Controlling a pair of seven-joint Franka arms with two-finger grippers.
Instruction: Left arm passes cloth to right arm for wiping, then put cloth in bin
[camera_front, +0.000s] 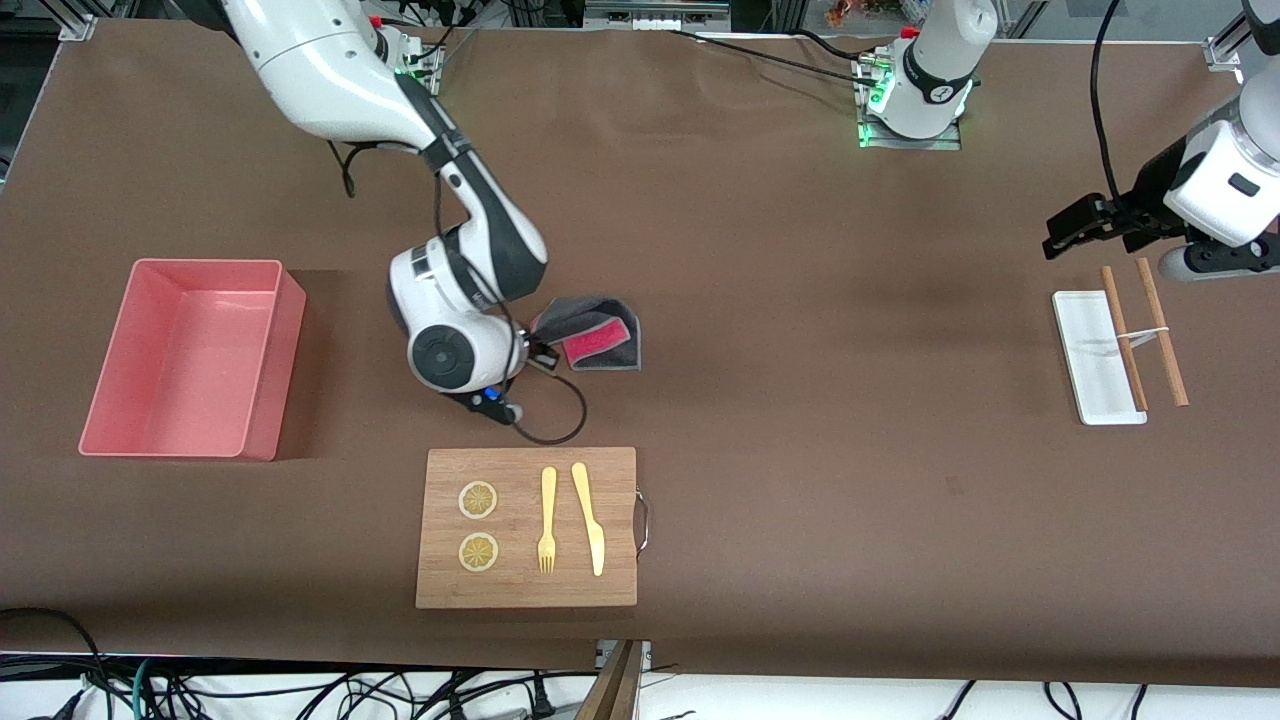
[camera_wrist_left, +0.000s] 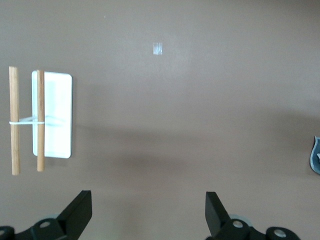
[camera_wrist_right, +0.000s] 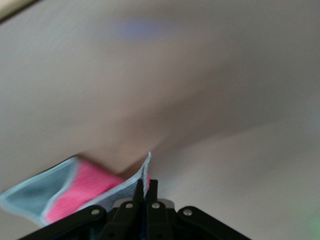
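Note:
The cloth (camera_front: 597, 335) hangs from my right gripper over the brown table, dark grey with a crimson-pink face showing, farther from the front camera than the wooden board. My right gripper (camera_front: 538, 345) is shut on the cloth's edge; in the right wrist view the fingers (camera_wrist_right: 146, 192) pinch its grey hem (camera_wrist_right: 145, 172). The pink bin (camera_front: 190, 355) stands empty toward the right arm's end of the table. My left gripper (camera_front: 1062, 232) is open and empty, up over the table beside the white tray; its fingertips (camera_wrist_left: 80, 210) stand wide apart in the left wrist view.
A wooden board (camera_front: 527, 527) with two lemon slices, a yellow fork and a knife lies near the front edge. A small white tray (camera_front: 1095, 355) with two wooden sticks (camera_front: 1160, 330) lies toward the left arm's end.

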